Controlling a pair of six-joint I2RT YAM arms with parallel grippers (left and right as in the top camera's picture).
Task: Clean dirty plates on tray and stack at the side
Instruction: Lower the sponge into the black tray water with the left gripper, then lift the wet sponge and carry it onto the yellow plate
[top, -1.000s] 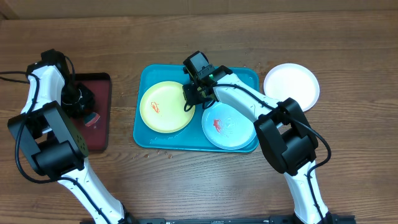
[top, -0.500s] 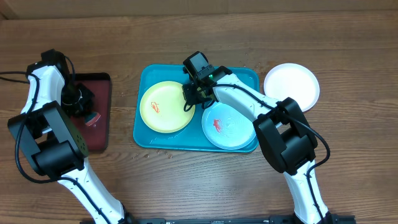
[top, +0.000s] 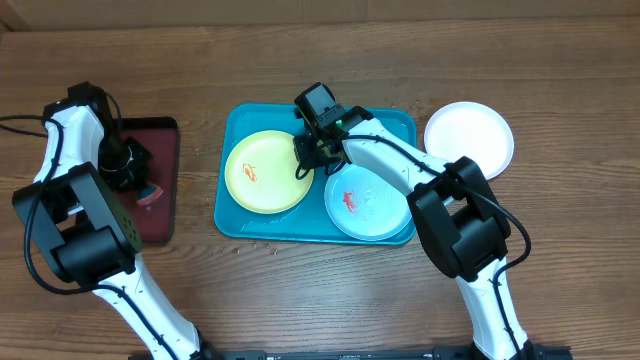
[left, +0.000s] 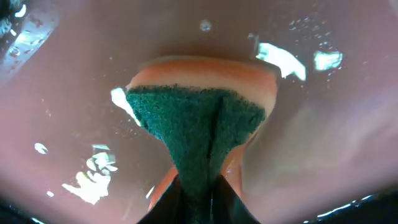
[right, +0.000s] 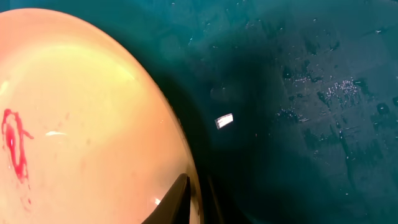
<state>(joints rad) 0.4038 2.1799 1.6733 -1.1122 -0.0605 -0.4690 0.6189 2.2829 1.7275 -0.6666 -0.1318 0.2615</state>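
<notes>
The left gripper (left: 198, 204) clamps a sponge (left: 198, 118) that bulges ahead of its jaws, while the right gripper (right: 198, 198) pinches the yellow-green plate (right: 81, 124) by the rim between nearly closed jaws.

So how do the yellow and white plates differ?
The yellow plate lies in the tray; the white plate on the table beside it. The yellow plate has a red smear; the white plate looks clean. The right gripper pinches the yellow plate's rim; the white plate is untouched. Both round, like-sized.
</notes>
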